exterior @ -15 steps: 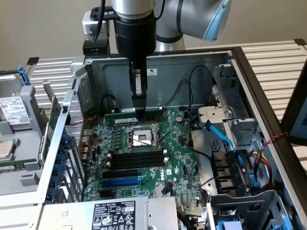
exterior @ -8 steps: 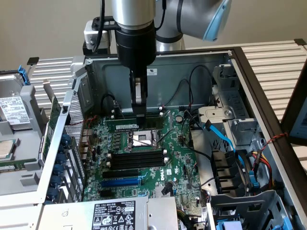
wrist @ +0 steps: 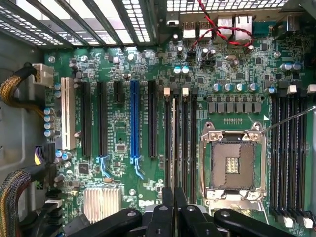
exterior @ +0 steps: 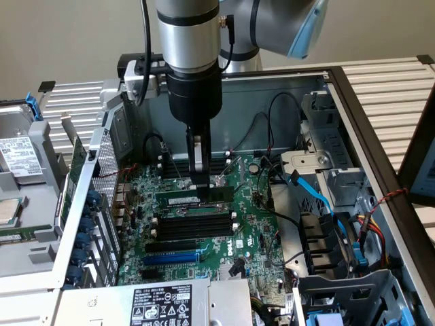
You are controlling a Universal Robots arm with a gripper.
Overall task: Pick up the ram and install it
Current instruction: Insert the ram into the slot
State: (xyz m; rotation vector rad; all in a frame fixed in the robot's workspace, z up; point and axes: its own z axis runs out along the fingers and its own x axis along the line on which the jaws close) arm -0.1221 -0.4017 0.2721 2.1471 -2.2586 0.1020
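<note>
Where the exterior view comes closest, a grey metal box with a white printed label (exterior: 163, 305) sits at the case's (exterior: 380, 170) edge. Beyond it lies the green motherboard (exterior: 251, 224), crowded with small parts. A glossy blue expansion slot (exterior: 173, 258) crosses it, then a bank of black empty memory slots (exterior: 194, 227), all parallel.

Just above those hangs the ram (exterior: 177, 199), a thin green stick held long edge down, not yet in a slot. Its long axis runs from the exterior view's left to its right, in line with the slots below. In the wrist view the ram (wrist: 173, 143) is seen edge-on, a pale narrow strip running straight away from the fingers.

The gripper (exterior: 200, 187) points straight down, its dark fingers pinched on the ram's top edge; in the wrist view the gripper (wrist: 173, 207) leaves just a sliver between the tips. Above it the arm (exterior: 190, 34) rises upright, a black collar under a brushed silver cylinder.
</note>
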